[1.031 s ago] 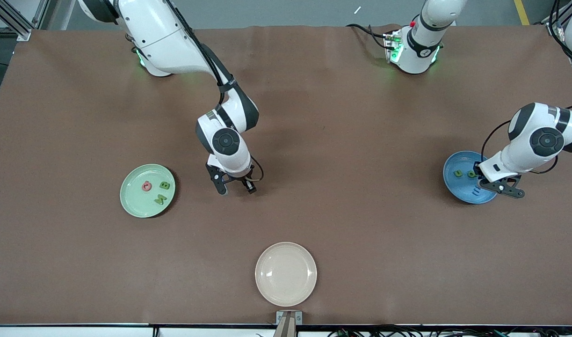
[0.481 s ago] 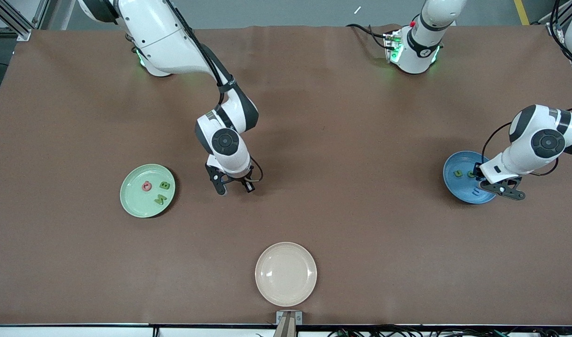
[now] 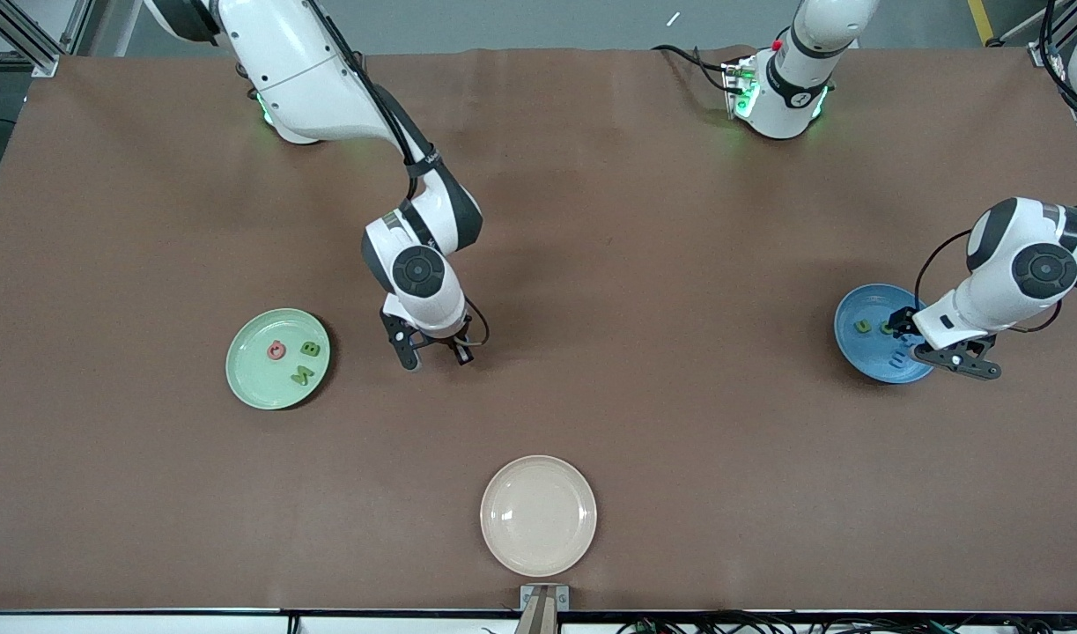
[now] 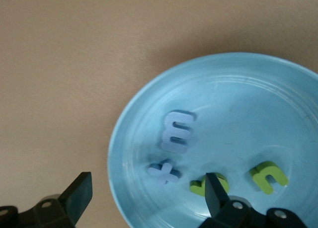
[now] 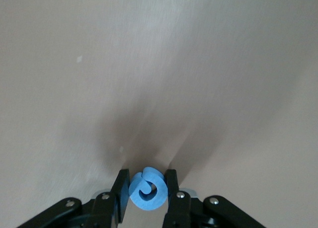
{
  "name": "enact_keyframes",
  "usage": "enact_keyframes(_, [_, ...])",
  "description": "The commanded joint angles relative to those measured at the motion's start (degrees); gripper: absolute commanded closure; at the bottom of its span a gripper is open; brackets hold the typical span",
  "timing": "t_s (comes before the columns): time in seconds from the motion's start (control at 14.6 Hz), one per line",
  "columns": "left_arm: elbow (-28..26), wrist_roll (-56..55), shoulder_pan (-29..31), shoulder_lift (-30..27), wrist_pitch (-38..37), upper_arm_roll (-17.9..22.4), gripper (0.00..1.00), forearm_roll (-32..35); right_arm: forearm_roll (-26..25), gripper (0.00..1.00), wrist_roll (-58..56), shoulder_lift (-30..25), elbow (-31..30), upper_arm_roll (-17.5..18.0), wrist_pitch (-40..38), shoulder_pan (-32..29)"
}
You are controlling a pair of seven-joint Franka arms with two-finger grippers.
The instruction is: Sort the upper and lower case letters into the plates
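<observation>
Right claw [image 5: 144,195]: mine, clamped on a blue letter [image 5: 147,189], over bare table [image 3: 644,264] near the green plate [image 3: 247,379].
Left claw [image 4: 144,198]: mine, spread wide, empty, over the blue plate [image 4: 278,74].
Green plate: three letters.
Blue plate: two blue letters, two green.

eight letters [image 4: 177,132], three plates [image 3: 538,515]

Bright, even overhead light; soft shadows, wrist views blurred.
</observation>
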Motion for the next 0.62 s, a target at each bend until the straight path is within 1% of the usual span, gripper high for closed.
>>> enact_keyframes(0.0, [-0.05, 0.61, 1.24, -1.47, -0.52, -0.35, 0.00, -1.27, 0.07, 1.00, -10.27, -4.70, -1.01, 0.79, -7.02, -5.07])
enact_keyframes(0.07, [-0.05, 0.61, 1.24, -1.47, -0.52, -0.44, 0.00, -1.35, 0.07, 1.00, -13.17, -6.10, -1.36, 0.88, -9.14, -6.39])
enact_keyframes(0.14, [-0.05, 0.70, 1.33, -1.47, -0.52, -0.44, 0.00, -1.88, 0.07, 1.00, -16.33, -7.95, -3.19, 0.88, -9.68, -7.28])
enact_keyframes(0.34, [1.27, 0.70, 1.24, -1.47, -0.69, -0.44, 0.00, -2.50, 0.07, 1.00, -30.39, -15.33, -11.28, 0.79, -9.42, -13.25])
enact_keyframes(0.41, [1.62, 0.87, 1.15, -1.65, -0.69, -0.44, 0.00, -3.98, 0.07, 1.00, -33.73, -16.74, -13.47, 0.79, -9.25, -14.83])
enact_keyframes(0.55, [3.37, 4.71, 1.07, -1.74, -0.78, -0.35, 0.00, -12.82, -0.10, 1.00, -39.54, -17.89, -16.82, 0.70, -7.94, -18.25])
